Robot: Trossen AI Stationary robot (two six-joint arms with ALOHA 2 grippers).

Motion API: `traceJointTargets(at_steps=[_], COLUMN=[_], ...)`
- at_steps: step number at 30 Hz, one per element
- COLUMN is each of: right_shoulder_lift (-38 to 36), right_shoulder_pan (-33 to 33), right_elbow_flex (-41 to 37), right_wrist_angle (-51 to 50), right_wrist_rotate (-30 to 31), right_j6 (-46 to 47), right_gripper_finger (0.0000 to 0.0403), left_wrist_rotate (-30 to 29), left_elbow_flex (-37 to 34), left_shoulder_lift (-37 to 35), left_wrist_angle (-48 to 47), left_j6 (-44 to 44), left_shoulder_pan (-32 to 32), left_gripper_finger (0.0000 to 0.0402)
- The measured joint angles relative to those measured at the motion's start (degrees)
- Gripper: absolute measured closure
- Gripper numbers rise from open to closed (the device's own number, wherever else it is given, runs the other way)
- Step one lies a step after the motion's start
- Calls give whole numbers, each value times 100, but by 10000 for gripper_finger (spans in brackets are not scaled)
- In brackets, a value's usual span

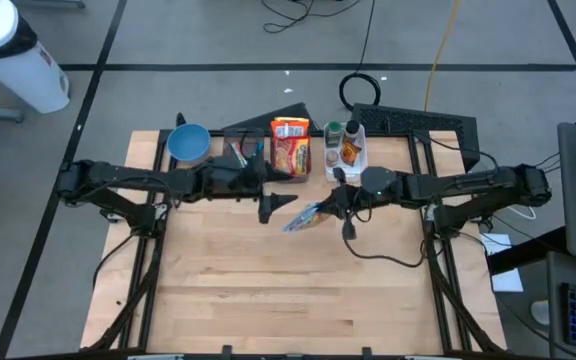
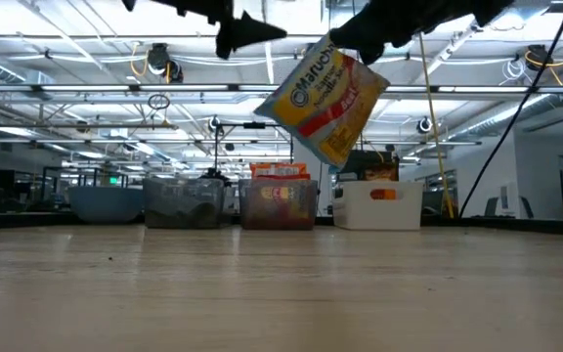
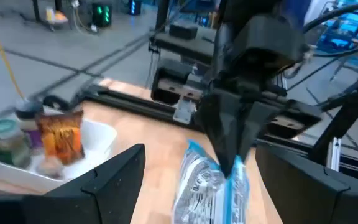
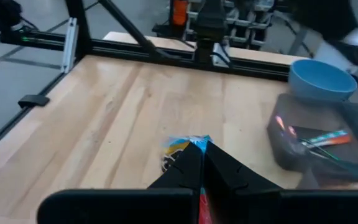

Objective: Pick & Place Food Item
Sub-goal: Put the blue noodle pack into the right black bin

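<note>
Two arms meet mid-worktop. Right jaws (image 1: 326, 207) clamped on noodle packet (image 2: 323, 103), packet hanging clear above worktop (image 1: 268, 290). Left jaws (image 1: 273, 208) wide open, empty, just beside packet. Step: carry or handover, judged. Next: left jaws close on packet's free edge before right lets go.

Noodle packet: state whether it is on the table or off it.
Off it. The noodle packet hangs tilted in the shut right gripper, well above the table.

Even, bright light falls from ceiling strips (image 2: 86, 93) seen in the low view; shadows on the table (image 1: 298, 275) are soft. The left wrist view is motion-blurred mainly on the other arm, and the packet (image 3: 213, 186) just ahead of its jaws is fairly sharp.
</note>
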Motion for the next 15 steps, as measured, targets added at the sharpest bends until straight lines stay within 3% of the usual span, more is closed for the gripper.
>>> traceJointTargets(at_steps=[6, 15], right_shoulder_lift=[444, 771], right_shoulder_pan=[-15, -260], right_elbow_flex=[631, 1070], right_wrist_angle=[-454, -563], right_wrist_rotate=[7, 1], right_j6=[-390, -457], right_gripper_finger=[403, 403], left_wrist_rotate=[365, 156], left_elbow_flex=[-43, -33], left_shoulder_lift=[163, 340], left_wrist_angle=[-233, -292], left_j6=[-133, 374], left_shoulder_pan=[107, -239], left_gripper_finger=[92, 92])
